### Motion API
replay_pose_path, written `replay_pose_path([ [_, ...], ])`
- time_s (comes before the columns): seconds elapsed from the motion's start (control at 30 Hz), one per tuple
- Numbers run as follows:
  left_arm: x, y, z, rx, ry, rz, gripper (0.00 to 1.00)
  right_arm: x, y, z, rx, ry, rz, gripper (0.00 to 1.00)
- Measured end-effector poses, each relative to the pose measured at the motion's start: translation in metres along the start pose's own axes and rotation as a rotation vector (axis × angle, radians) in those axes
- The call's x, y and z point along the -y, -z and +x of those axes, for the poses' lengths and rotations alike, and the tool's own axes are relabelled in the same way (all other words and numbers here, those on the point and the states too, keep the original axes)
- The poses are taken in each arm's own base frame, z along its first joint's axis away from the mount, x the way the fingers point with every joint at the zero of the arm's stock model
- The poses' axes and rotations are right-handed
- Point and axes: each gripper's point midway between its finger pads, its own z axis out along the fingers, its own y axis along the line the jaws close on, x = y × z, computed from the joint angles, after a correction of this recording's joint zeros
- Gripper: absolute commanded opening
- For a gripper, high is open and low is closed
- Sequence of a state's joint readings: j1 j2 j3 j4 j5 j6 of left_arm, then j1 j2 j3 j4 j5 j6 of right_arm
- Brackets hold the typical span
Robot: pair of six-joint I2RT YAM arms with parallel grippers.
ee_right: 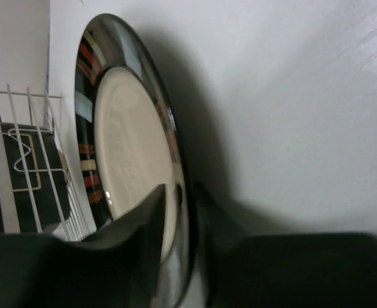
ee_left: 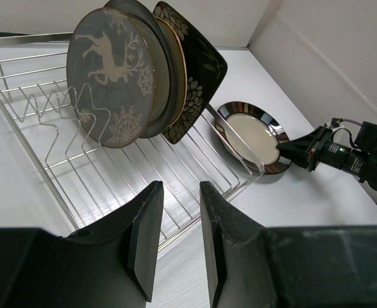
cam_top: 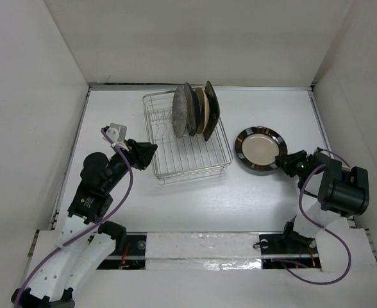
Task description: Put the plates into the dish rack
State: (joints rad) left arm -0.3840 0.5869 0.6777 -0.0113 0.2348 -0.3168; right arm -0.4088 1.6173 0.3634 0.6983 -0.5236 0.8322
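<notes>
The black-rimmed plate (cam_top: 260,149) lies on the table (cam_top: 195,205), its rim pinched between our right gripper (cam_top: 283,162) fingers, edge-on so it can be stood upright. Beyond it, 5 plates (cam_top: 195,110) stand in the dish rack (cam_top: 188,163). Our left gripper (cam_top: 151,151), slightly parted and empty, hovers beside the rack, idle
</notes>
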Motion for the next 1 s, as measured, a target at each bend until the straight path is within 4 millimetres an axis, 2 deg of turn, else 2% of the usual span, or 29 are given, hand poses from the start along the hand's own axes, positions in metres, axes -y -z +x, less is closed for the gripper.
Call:
replay_pose_path([
  [0.03,0.0,0.0,0.0,0.0,0.0,0.0,0.26,0.001,-0.002,0.002,-0.008,-0.017,-0.007,0.09],
  [0.1,0.0,0.0,0.0,-0.002,0.0,-0.001,0.26,0.001,-0.003,0.004,-0.018,-0.058,-0.022,0.0],
  [0.23,-0.001,-0.002,0.002,-0.01,0.002,-0.004,0.26,-0.007,0.001,0.004,-0.003,-0.084,-0.066,0.0],
  [0.33,-0.002,-0.004,0.004,-0.017,0.003,-0.007,0.27,-0.012,0.011,0.006,0.022,-0.104,-0.07,0.0],
  [0.43,-0.005,-0.005,0.005,-0.021,0.005,-0.014,0.26,-0.026,0.024,-0.004,0.09,-0.071,-0.059,0.0],
  [0.53,-0.006,-0.006,0.006,-0.026,0.006,-0.019,0.26,-0.058,0.042,-0.021,0.203,0.01,-0.061,0.0],
  [0.6,-0.007,-0.006,0.006,-0.024,0.006,-0.023,0.26,-0.094,0.056,-0.033,0.279,0.093,-0.085,0.0],
  [0.67,-0.008,-0.007,0.006,-0.024,0.007,-0.027,0.26,-0.139,0.074,-0.043,0.35,0.17,-0.141,0.0],
  [0.8,-0.01,-0.007,0.006,-0.022,0.007,-0.036,0.26,-0.246,0.111,-0.053,0.448,0.317,-0.294,0.0],
  [0.9,-0.012,-0.005,0.003,-0.011,0.006,-0.05,0.26,-0.332,0.128,-0.039,0.449,0.429,-0.413,0.0],
  [1.0,-0.013,-0.002,-0.002,0.014,0.002,-0.063,0.26,-0.41,0.131,0.0,0.392,0.545,-0.508,0.0],
])
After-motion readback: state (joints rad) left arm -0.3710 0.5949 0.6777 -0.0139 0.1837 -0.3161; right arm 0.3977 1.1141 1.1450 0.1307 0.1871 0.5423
